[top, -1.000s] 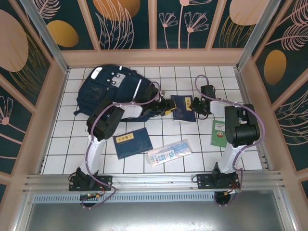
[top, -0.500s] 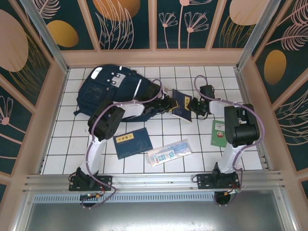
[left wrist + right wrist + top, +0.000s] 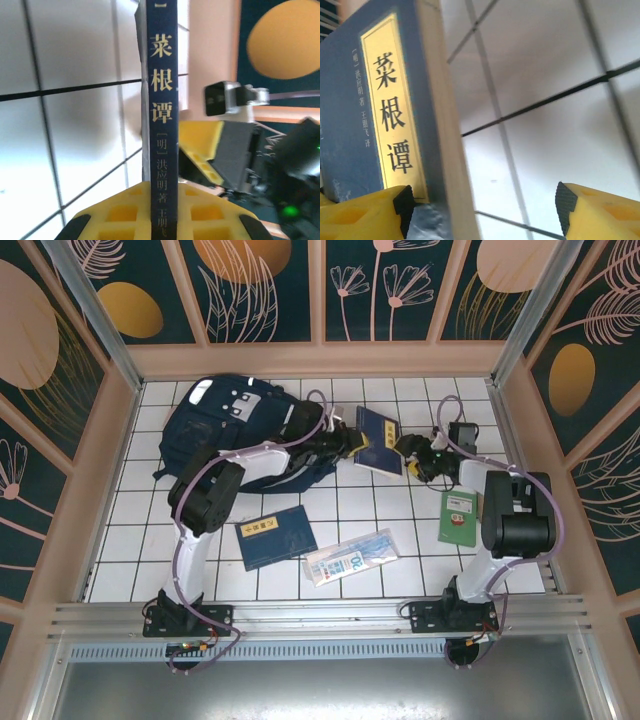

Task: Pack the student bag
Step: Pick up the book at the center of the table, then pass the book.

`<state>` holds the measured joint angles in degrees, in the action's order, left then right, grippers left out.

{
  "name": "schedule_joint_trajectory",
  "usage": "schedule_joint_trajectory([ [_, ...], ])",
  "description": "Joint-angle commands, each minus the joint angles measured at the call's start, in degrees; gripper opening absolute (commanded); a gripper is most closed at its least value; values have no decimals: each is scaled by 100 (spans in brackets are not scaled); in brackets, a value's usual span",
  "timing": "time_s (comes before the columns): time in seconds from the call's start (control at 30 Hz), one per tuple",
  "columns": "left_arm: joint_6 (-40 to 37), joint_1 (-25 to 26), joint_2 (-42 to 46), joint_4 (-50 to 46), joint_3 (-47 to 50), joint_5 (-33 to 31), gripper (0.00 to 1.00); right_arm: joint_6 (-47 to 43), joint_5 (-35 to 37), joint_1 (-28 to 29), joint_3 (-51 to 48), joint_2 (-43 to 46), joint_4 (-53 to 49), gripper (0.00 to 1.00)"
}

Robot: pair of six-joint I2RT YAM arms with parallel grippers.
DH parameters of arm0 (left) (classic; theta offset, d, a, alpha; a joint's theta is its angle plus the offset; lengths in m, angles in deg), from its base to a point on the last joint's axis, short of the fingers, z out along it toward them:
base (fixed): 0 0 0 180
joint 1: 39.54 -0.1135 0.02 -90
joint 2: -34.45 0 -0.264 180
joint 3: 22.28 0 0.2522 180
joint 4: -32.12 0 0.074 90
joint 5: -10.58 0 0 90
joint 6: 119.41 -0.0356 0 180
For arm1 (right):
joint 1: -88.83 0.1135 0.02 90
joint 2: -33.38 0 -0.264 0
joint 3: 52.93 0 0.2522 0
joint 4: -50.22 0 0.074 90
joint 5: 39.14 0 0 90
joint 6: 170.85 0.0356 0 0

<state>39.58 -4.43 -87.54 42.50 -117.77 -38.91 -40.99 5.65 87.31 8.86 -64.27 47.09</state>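
Note:
The student bag [image 3: 232, 425], a big dark navy backpack, lies at the back left of the tiled table. A dark blue book [image 3: 379, 440] with a gold title label is held up just right of the bag. My left gripper [image 3: 347, 446] is shut on its spine edge; in the left wrist view the spine [image 3: 162, 100] runs up from between the yellow fingers [image 3: 120, 215]. My right gripper [image 3: 412, 456] stands open at the book's right side. In the right wrist view the book cover [image 3: 375, 115] rests by the left finger [image 3: 365, 215], with the other finger [image 3: 600, 210] far apart.
A second blue book [image 3: 275, 536] lies on the tiles in front of the left arm. A clear-wrapped packet [image 3: 350, 557] is beside it, and a green book [image 3: 458, 517] sits near the right arm. Wooden walls [image 3: 320, 360] close in the table.
My left gripper closed on the blue book and carried it up toward the back. My right gripper opened, let go of the book and rose a little.

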Motion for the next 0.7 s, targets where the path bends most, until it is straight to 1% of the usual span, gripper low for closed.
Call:
schedule_joint_trajectory([
  [0.0,173,-11,350,723,48,416,0,809,-1282,-50,-216,18,1442,77],
  [0.13,80,-11,433,653,86,501,0,1433,-1694,-51,-363,-41,2370,74],
  [0.17,74,-8,447,646,106,508,0,1527,-1767,-50,-379,-56,2516,71],
  [0.27,-130,-17,498,403,106,501,0,1834,-1899,-59,-494,-17,3041,59],
  [0.3,-209,-16,509,301,103,486,0,1850,-1904,-52,-513,11,3097,51],
  [0.33,-284,-21,518,196,101,477,0,1843,-1904,-59,-523,55,3096,40],
  [0.37,-358,-34,525,83,88,469,0,1791,-1882,-68,-530,95,3046,32],
  [0.4,-471,-44,540,-62,73,441,0,1662,-1831,-63,-520,143,2891,19],
  [0.43,-620,-48,557,-280,35,394,0,1456,-1755,-57,-469,191,2614,4],
  [0.47,-788,-56,570,-523,-22,346,0,1275,-1686,-58,-438,238,2352,0],
  [0.5,-1024,-71,579,-849,-124,235,4,1092,-1593,-48,-410,303,2113,0],
  [0.53,-1292,-76,587,-1288,-252,105,10,937,-1494,-47,-392,379,1896,0],
  [0.57,-1520,-98,589,-1649,-360,-21,14,844,-1416,-45,-383,431,1740,0],
  [0.67,-2215,-166,615,-2761,-721,-663,35,646,-1201,-39,-373,582,1429,0],
])
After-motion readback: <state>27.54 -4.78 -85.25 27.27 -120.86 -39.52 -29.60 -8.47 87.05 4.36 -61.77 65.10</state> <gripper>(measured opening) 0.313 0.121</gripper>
